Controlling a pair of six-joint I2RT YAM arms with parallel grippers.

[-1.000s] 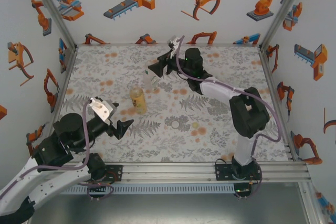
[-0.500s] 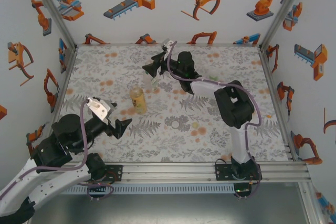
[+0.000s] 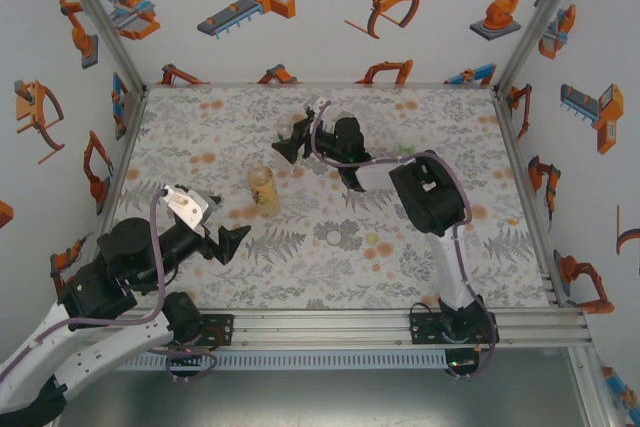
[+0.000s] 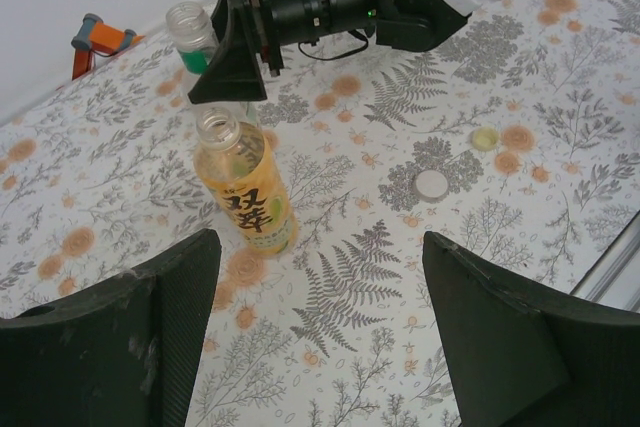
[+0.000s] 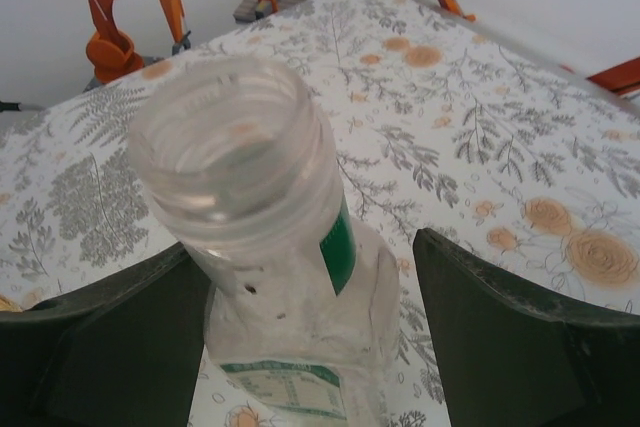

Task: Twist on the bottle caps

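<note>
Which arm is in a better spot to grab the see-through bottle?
Right. The right gripper is open around the clear bottle; the left gripper faces the yellow bottle, farther away.

Left arm [image 3: 128, 259] sits high and folded at near left, left gripper [image 3: 230, 243] pointing right, jaws wide apart and holding nothing. Right arm [image 3: 430, 197] reaches to far centre with the wrist turned left, right gripper [image 3: 288, 143] level, jaws parted.

White arms [image 3: 455, 282], black joints [image 3: 428, 197], purple cables [image 3: 158, 232]
</note>
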